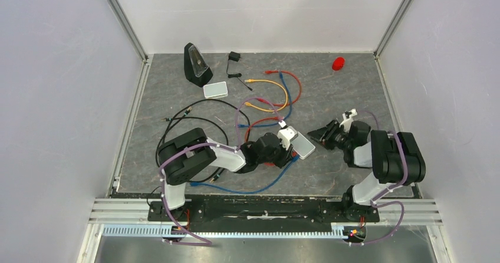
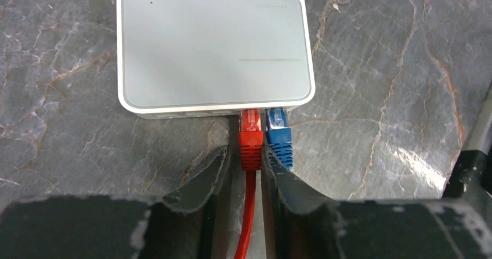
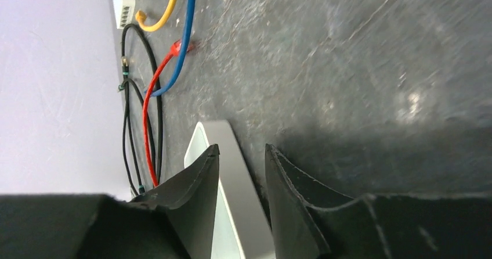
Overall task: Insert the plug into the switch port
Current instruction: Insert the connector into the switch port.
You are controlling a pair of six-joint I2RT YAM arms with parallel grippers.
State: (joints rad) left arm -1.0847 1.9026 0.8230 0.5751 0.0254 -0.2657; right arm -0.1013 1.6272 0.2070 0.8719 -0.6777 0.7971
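We find the left hand point(image 2: 246, 154) with its fingers point(image 2: 203, 180) on either side of the red plug point(image 2: 250, 138), lined up along the cable, which we take as the way to push it straight in. They stand slightly apart, with a dark sliver on one side, so we judge them loose around the plug, not pinching it. Just ahead, the plug sits in the port point(image 2: 249, 112) of the switch point(image 2: 214, 44), beside a blue plug point(image 2: 278, 132). At the switch's other side the right hand point(image 3: 243, 148) is just short of its rim, not touching it. It is partly parted, and it is not pressing.
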